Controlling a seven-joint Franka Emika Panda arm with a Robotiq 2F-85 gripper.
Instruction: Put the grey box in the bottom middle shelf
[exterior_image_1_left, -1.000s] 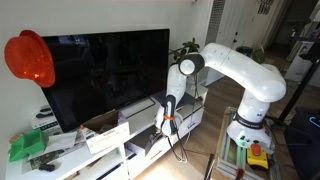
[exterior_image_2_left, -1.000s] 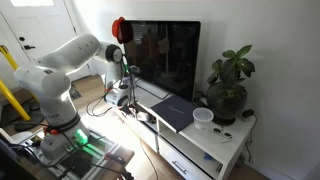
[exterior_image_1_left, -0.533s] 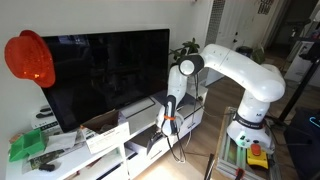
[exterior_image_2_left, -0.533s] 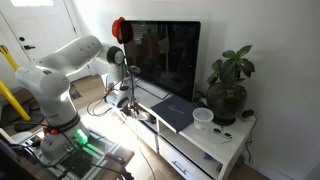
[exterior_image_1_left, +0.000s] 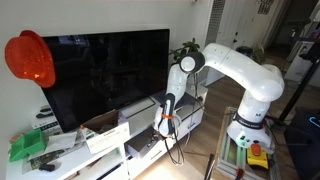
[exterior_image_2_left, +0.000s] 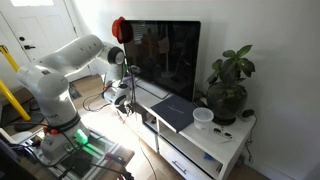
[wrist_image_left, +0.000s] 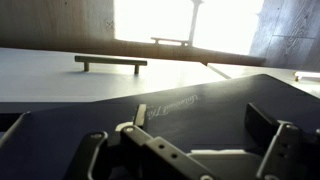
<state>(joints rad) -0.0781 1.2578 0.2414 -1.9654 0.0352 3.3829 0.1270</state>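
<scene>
Seemingly late in the placement. Found low at the mouth of the bottom middle shelf (exterior_image_1_left: 148, 144): the grey box (wrist_image_left: 200, 105), with its lettered top directly below the gripper (exterior_image_1_left: 168, 126). Spread wide in the wrist view, clasping nothing visible. Left to do, by judgement: confirm full seating; insertion depth not discernible.

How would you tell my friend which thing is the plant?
Find the big black TV on the long white bench. At the bench's end farthest from the robot arm, beside the screen, stands the potted plant. It's the only leafy green thing, taller than the white cup next to it.
</scene>
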